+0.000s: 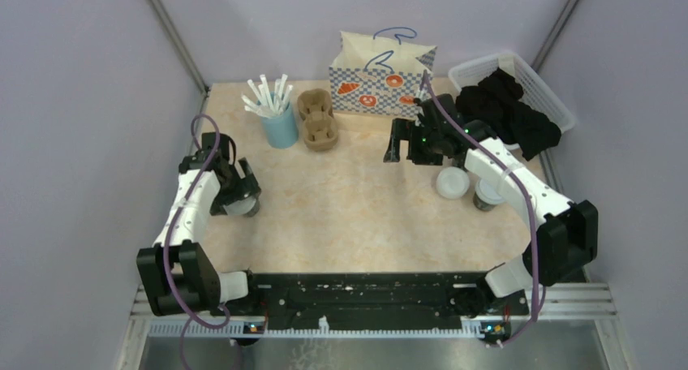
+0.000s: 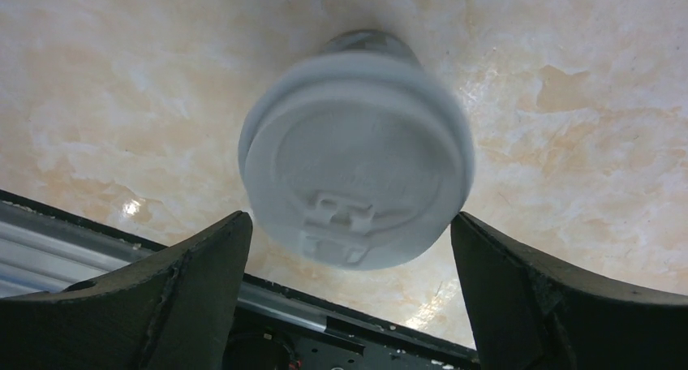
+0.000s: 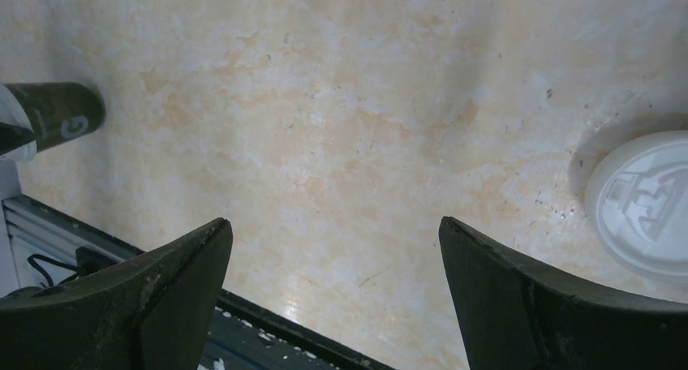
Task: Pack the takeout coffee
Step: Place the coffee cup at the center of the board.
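Left gripper (image 2: pixel 349 224), jaws spread wide, flanks a black takeout cup (image 2: pixel 357 183) at the left of the overhead view. The embossing on its white lid (image 2: pixel 324 151) is too blurred to read. Right gripper (image 3: pixel 333 228), equally wide and holding nothing, hangs over bare tabletop (image 1: pixel 349 200) right of centre. A second cup (image 1: pixel 452 182) and a loose lid sit just below it. From the right wrist, the first cup's side shows a white mark (image 3: pixel 75 125) resembling "G".
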Available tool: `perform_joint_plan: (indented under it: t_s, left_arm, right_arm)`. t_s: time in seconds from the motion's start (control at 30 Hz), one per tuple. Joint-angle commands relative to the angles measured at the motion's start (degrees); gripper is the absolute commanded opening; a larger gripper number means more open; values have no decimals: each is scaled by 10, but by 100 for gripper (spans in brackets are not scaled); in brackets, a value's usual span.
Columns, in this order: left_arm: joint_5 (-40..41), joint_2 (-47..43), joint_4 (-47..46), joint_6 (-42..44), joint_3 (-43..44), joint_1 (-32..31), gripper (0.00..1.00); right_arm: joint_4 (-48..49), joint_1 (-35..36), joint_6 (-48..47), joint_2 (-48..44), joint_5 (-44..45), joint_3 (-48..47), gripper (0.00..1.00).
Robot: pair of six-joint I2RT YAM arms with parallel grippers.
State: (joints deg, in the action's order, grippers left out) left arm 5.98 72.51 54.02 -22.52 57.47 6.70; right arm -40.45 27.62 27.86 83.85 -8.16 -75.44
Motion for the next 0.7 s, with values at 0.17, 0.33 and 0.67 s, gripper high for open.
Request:
perform_joint_plan:
  t_s: [0.17,0.33,0.67]
  left_arm:
    - [-18,7,38,3,43,3,99]
    - [-27,2,38,10,60,3,99]
    - [-99,-24,74,11,99,2,99]
  right_arm:
    - [-6,1,-48,39,28,-83,99]
    - [-12,1,-61,61,35,-121,99]
    - [-24,1,-98,100,59,-179,99]
